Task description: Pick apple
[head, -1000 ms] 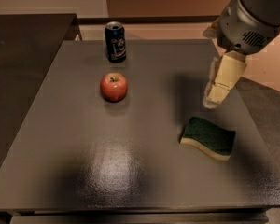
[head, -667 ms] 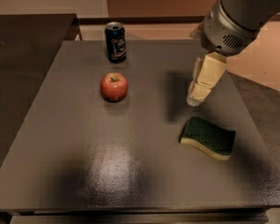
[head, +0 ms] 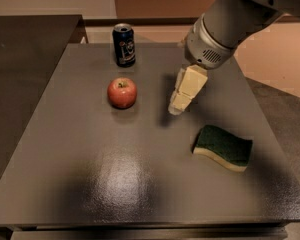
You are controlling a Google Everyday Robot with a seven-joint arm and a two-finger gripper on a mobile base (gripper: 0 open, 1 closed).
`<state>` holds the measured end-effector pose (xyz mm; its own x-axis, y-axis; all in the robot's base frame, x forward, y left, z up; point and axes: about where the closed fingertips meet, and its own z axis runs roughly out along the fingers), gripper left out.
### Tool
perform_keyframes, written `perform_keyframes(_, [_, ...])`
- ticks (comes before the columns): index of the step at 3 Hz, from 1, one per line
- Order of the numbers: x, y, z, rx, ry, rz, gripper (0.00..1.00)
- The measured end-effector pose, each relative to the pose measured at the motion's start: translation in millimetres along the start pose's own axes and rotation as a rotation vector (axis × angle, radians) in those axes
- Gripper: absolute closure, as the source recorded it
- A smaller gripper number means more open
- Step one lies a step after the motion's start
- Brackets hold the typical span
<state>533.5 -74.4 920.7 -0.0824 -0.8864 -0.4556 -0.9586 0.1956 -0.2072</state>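
Dark grey table (head: 65,149), with the apple (head: 122,92) resting left of centre. The robot arm (head: 225,24) reaches in from the apple's far right, and its gripper (head: 175,108) hangs just right of the apple, apart from it; whether it is spread or closed cannot be told. A green-and-yellow sponge (head: 223,147) lies right of the apple and nearer the camera. A dark blue can (head: 124,45) stands just behind the apple.

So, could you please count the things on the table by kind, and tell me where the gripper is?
apple: 1
drink can: 1
sponge: 1
Total: 3 things on the table
The gripper is over the table, between apple and sponge, touching neither.
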Motion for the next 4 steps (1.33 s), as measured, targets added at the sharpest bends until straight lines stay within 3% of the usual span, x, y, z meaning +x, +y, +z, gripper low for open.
perform_keyframes(4, [-65, -3, 85, -0.099, -0.093, -0.035, 0.0])
